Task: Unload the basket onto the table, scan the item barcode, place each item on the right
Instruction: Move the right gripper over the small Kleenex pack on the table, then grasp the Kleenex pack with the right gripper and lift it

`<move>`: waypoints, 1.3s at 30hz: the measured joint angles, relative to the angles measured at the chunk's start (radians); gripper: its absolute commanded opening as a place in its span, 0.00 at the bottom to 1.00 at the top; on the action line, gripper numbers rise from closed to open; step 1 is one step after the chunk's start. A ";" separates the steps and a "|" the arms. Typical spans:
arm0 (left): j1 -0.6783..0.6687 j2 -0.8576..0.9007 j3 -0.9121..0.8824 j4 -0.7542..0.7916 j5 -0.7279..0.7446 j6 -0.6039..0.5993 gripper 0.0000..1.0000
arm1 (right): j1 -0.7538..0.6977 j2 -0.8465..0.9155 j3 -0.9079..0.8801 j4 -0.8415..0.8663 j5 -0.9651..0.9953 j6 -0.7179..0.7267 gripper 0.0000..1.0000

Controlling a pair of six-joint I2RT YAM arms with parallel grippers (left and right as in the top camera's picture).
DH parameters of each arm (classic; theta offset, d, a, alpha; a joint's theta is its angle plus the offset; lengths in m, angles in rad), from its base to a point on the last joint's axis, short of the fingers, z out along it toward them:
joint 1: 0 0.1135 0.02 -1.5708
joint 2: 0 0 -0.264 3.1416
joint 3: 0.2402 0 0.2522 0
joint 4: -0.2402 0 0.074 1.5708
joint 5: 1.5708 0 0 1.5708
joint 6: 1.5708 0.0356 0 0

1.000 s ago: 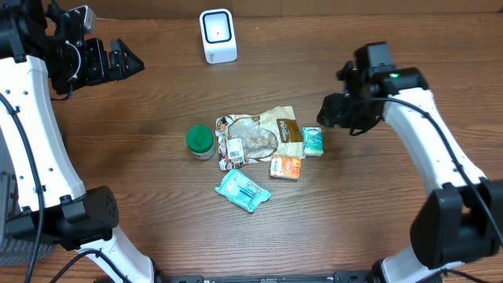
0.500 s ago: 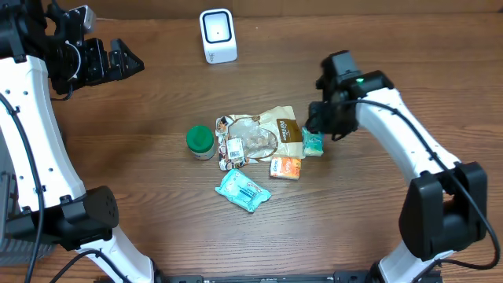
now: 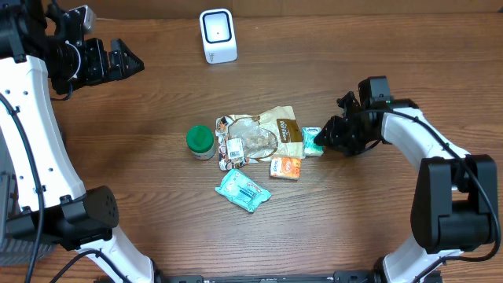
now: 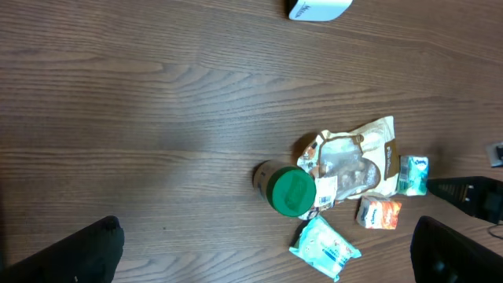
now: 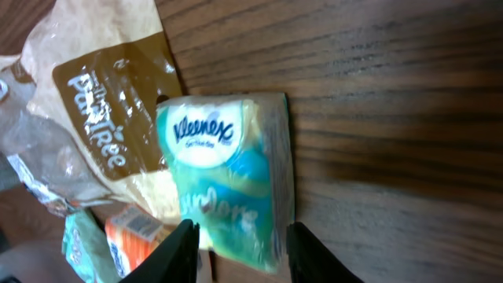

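The item nearest my right gripper is a teal Kleenex tissue pack [image 3: 312, 141], lying flat at the right end of the pile. In the right wrist view, the pack [image 5: 228, 181] reaches down between my two black fingers [image 5: 185, 253]. The right gripper [image 3: 323, 139] straddles the pack's near end, jaws narrowed but still open, with a thin gap at the left finger. The white barcode scanner [image 3: 218, 35] stands at the back centre. High at the far left, my left gripper [image 3: 130, 61] is wide open and empty, and its wrist view also shows the pack [image 4: 413, 174].
The pile also holds a brown-and-clear snack bag [image 3: 261, 134], a green-lidded jar [image 3: 200, 141], an orange packet [image 3: 285, 167] and a light teal wipes pack [image 3: 244, 191]. The snack bag touches the tissue pack's left side. Bare wood surrounds the pile.
My right arm has come down low on the pile's right side, and its jaws have narrowed around the tissue pack. The left arm has not moved.
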 measured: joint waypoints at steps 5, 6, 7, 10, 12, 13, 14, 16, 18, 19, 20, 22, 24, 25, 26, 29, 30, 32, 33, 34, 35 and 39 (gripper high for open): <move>0.000 0.000 0.000 0.000 0.000 0.000 1.00 | 0.000 0.003 -0.047 0.067 -0.025 0.042 0.33; 0.000 0.000 0.000 0.000 0.000 0.000 1.00 | 0.000 0.003 -0.055 0.075 -0.029 0.051 0.33; 0.000 0.000 0.000 0.000 0.000 0.000 0.99 | 0.000 0.003 -0.061 0.083 -0.032 0.056 0.33; 0.000 0.000 0.000 0.000 0.000 0.000 0.99 | 0.000 0.003 -0.075 0.101 -0.038 0.068 0.33; 0.000 0.000 0.000 0.000 0.000 0.000 1.00 | 0.000 0.003 -0.082 0.115 -0.042 0.074 0.32; 0.000 0.000 0.000 0.000 0.000 0.000 1.00 | 0.000 0.003 -0.084 0.117 -0.043 0.077 0.31; 0.000 0.000 0.000 0.000 0.000 0.000 0.99 | 0.000 0.003 -0.088 0.122 -0.043 0.080 0.29; 0.000 0.000 0.000 0.000 0.000 0.000 1.00 | 0.000 0.008 -0.099 0.136 -0.052 0.082 0.23; 0.000 0.000 0.000 0.000 0.000 0.000 1.00 | 0.000 0.016 -0.110 0.156 -0.067 0.081 0.10; 0.000 0.000 0.000 0.000 0.000 0.000 1.00 | 0.000 0.021 -0.116 0.166 -0.079 0.082 0.06; 0.000 0.000 0.000 0.000 0.000 0.000 1.00 | -0.002 0.023 -0.119 0.171 -0.091 0.085 0.04; 0.000 0.000 0.000 0.000 0.000 0.000 1.00 | -0.002 0.023 -0.121 0.174 -0.107 0.092 0.04; 0.000 0.000 0.000 0.000 0.000 0.000 1.00 | -0.002 0.024 -0.121 0.174 -0.115 0.094 0.04; 0.000 0.000 0.000 0.000 0.000 0.000 1.00 | -0.002 0.024 -0.121 0.174 -0.118 0.094 0.04; 0.000 0.000 0.000 0.000 0.000 0.000 1.00 | -0.002 0.024 -0.122 0.171 -0.122 0.094 0.04; 0.000 0.000 0.000 0.000 0.000 0.000 1.00 | -0.003 0.028 -0.121 0.155 -0.157 0.095 0.04; 0.000 0.000 0.000 0.000 0.000 0.000 0.99 | -0.006 0.030 -0.121 0.145 -0.179 0.095 0.04; 0.000 0.000 0.000 0.000 0.000 0.000 1.00 | -0.016 0.033 -0.119 0.119 -0.238 0.092 0.04; 0.000 0.000 0.000 0.000 0.000 0.000 0.99 | -0.022 0.034 -0.116 0.106 -0.265 0.089 0.04; 0.000 0.000 0.000 0.000 0.000 0.000 1.00 | -0.031 0.034 -0.111 0.090 -0.299 0.088 0.04; 0.000 0.000 0.000 0.000 0.000 0.000 1.00 | -0.041 0.034 -0.102 0.075 -0.337 0.081 0.04; 0.000 0.000 0.000 0.000 0.000 0.000 1.00 | -0.086 0.031 -0.052 0.026 -0.503 0.039 0.04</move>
